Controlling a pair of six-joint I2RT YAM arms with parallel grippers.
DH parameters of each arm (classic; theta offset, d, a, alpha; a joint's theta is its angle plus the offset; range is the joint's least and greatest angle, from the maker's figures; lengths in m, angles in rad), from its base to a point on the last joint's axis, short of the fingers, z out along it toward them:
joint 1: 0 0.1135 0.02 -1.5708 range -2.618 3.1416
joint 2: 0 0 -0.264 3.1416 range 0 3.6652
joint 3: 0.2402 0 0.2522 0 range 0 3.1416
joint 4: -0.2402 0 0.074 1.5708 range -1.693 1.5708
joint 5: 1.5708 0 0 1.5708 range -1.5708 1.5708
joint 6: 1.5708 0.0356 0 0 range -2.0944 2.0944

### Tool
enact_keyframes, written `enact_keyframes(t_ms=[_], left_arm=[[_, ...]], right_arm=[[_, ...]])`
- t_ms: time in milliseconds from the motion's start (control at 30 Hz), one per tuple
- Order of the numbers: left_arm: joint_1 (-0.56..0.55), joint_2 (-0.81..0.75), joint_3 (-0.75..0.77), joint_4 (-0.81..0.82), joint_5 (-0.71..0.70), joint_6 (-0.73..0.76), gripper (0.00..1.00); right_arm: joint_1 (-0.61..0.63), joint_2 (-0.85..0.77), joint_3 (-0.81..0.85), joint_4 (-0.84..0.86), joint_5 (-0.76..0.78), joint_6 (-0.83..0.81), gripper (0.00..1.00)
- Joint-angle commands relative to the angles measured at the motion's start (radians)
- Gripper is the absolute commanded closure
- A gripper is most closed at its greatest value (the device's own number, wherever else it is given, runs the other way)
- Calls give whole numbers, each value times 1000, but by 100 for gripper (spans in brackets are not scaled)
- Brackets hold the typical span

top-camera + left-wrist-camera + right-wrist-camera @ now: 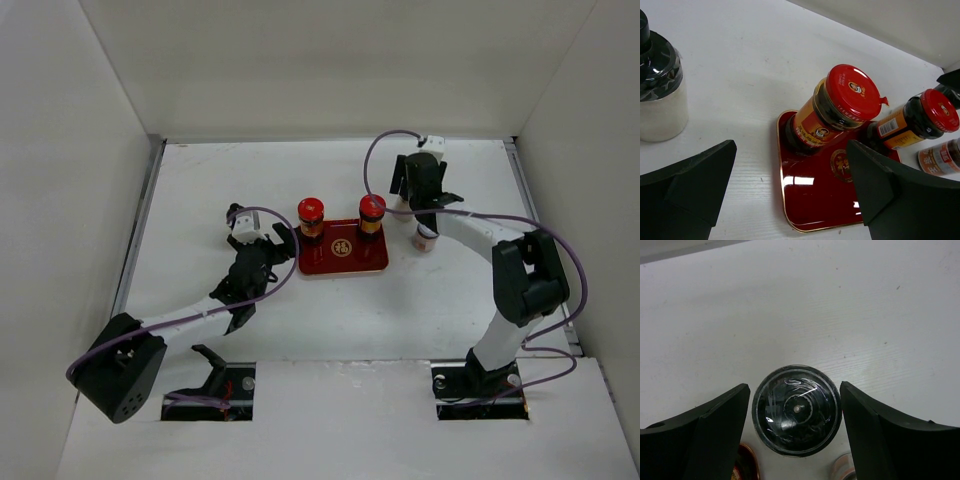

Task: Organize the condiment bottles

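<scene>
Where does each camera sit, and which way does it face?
Top external: above and behind the bases, looking down on the table; both arms in full.
Left wrist: low, slanting at two red-capped bottles on the red tray; left gripper open.
Right wrist: straight down on the black-capped bottle inside the open right gripper.
Shared: top and left wrist both show tray and red-capped bottles.

We see a white table (200,200) w/ four things directly on it. Red tray (810,200) lies flat just ahead of and btw the left gripper's (790,150) spread jaws. White-bodied bottle (660,100) stands outside the jaw on that view's left, apart from the tray. Black-capped bottle (796,410) stands upright btw the right gripper's (795,407) parted jaws, thin gap each side. Short bottle (426,240) stands just behind those jaws, toward the arm's base.
</scene>
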Motion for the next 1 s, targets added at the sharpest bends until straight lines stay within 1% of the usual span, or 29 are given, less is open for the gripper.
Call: enact_keyframes(t_ms=[0,33,100,167,200,233,267,333,367,400,433,500,567,800,967], left_arm=[[3,-2,15,56,20,-13,7],[3,-7,15,56,21,-13,7],[9,-8,13,56,21,-13,7],[11,-5,13,56,21,-15,7],[9,-5,13,56,23,-16,7],[8,-10,13,56,26,-16,7],[8,-14,13,56,27,-16,7],[12,-16,11,56,26,-16,7],[17,-13,10,56,26,-16,7],[20,-11,8,56,27,-18,7],[18,-14,8,56,27,-20,7],[17,-22,7,56,29,-20,7],[23,-17,8,56,29,-20,7],[31,-37,-1,56,23,-21,7],[31,-37,-1,56,27,-23,8]], right_arm=[[-9,14,57,59,30,-28,26],[-9,14,57,59,33,-32,29],[-9,11,63,49,27,-32,29],[-9,18,77,29,16,-36,24],[-6,29,85,13,16,-39,18],[-6,37,90,4,22,-42,15],[-6,45,90,-2,24,-42,15],[-10,48,82,-4,19,-34,18],[-10,48,79,-2,19,-31,21],[-12,46,77,1,22,-31,27],[-12,43,77,4,25,-35,31],[-12,31,76,9,31,-36,35],[-12,11,76,10,38,-32,41],[5,-104,93,131,30,-101,41],[76,-126,184,133,-1,-163,41]])
